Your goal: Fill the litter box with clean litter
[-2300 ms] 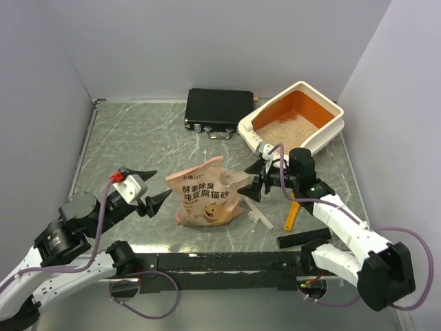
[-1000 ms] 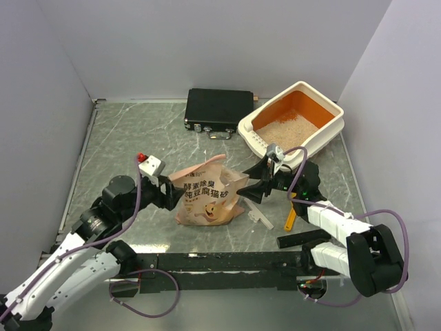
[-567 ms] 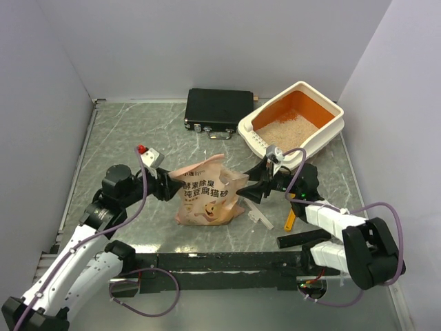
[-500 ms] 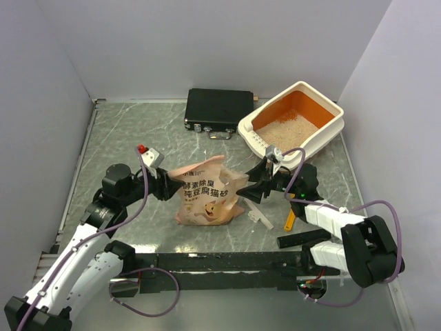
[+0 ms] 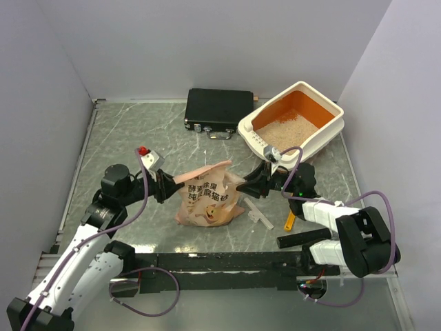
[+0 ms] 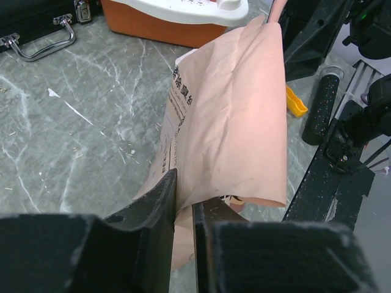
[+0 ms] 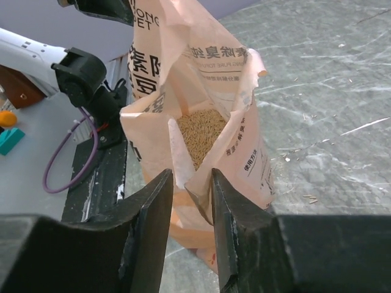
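At mid-frame in the top view, we have just closed both jaws on the paper bag point(image 5: 207, 200). The left jaws are pinched nearly shut on its side edge, and the right jaws are narrowed onto the mouth's rim. Clean litter point(image 7: 200, 131) shows inside the bag. The litter box point(image 5: 324, 136), upper right, is part-filled, so we judge lifting and pouring come next.

We see the paper bag point(image 5: 207, 201) between the left gripper point(image 5: 172, 185) at its upper left corner and the right gripper point(image 5: 249, 187) at its right edge, with the litter box point(image 5: 332, 124) behind holding clean litter point(image 5: 286, 129).
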Robot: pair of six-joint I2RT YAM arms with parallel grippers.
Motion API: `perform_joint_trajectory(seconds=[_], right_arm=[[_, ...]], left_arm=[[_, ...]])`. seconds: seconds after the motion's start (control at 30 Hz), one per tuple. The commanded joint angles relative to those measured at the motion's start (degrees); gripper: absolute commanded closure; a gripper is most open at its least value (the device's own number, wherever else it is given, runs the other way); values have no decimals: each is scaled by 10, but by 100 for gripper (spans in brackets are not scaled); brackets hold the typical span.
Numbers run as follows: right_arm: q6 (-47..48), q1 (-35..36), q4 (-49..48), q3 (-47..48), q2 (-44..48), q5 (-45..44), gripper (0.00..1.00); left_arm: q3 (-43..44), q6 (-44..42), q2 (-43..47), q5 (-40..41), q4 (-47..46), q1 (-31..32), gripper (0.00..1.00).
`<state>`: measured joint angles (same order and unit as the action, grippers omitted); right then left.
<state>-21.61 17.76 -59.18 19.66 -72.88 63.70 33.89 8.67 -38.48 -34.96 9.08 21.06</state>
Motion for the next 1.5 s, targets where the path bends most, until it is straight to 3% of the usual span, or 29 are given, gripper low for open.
perform_joint_trajectory(seconds=[0.0,0.13,0.23,0.4,0.57,0.67,0.7,0.83,0.9,0.93,1.07,1.17,1.33,1.47], right_arm=[[32,2,-25,28,-4,17,61],[53,2,-13,39,-18,19,60],[65,2,-9,43,-22,20,65],[68,2,40,68,-37,43,100],[8,-3,-26,32,-7,11,100],[-125,-21,-75,21,16,4,100],[-189,-25,-42,29,26,11,100],[-282,-29,84,58,63,15,100],[-269,-31,179,68,100,6,100],[-256,-33,294,79,113,-1,100],[-275,-49,421,71,161,-20,100],[-328,-66,403,30,160,3,100],[-340,-97,420,-28,181,3,100],[-421,-108,351,-66,195,27,100]], left_arm=[[-8,6,28,-18,-24,-2,82],[-9,8,31,-20,-22,-3,84],[-9,8,31,-18,-20,-2,84],[-9,9,40,-8,-21,-2,84],[-8,13,47,5,-10,-3,96],[8,35,33,38,25,-3,99],[22,42,25,44,37,-4,99],[78,83,-19,42,106,-8,99],[102,110,-26,52,124,-8,99],[110,127,-27,57,132,-9,99],[168,140,-83,46,233,-19,99],[169,158,-113,-21,266,-29,99],[152,194,-86,-67,294,-41,99],[132,205,-80,-122,325,-55,99]])
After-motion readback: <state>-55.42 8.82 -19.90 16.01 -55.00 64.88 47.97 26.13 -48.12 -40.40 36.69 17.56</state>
